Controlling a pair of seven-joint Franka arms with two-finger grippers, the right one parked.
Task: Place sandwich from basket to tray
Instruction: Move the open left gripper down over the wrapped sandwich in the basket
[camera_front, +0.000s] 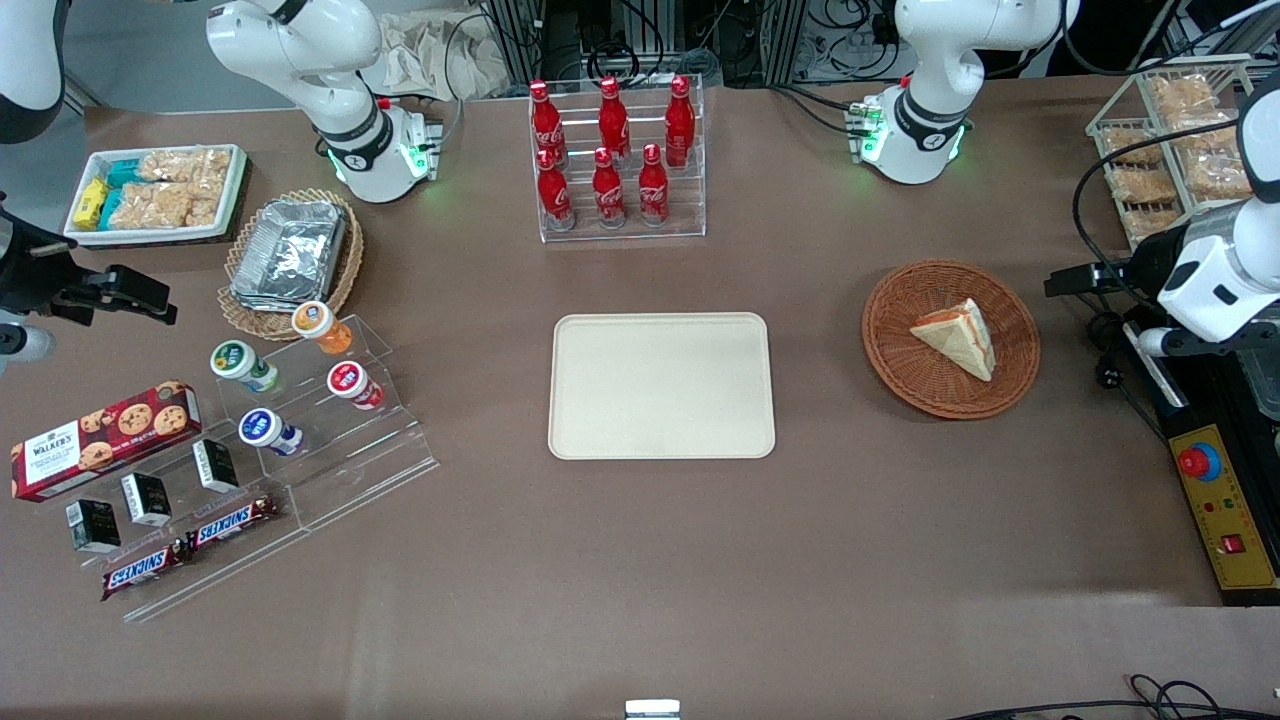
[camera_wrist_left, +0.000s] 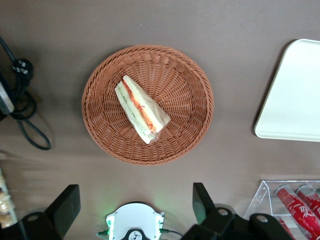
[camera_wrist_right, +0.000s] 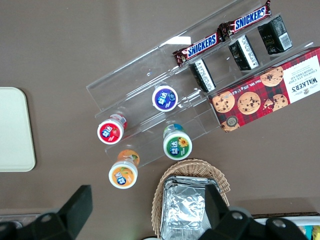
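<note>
The left arm's end effector hangs high above the basket with its fingers spread wide, holding nothing. The sandwich lies inside that basket, well apart from the bare tray, which sits on the brown surface toward the middle of the table.

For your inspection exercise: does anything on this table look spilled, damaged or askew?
Nothing stands out. The sandwich lies whole in the basket, the tray sits flat and bare, and the gripper, jaws open, hangs above the basket.
</note>
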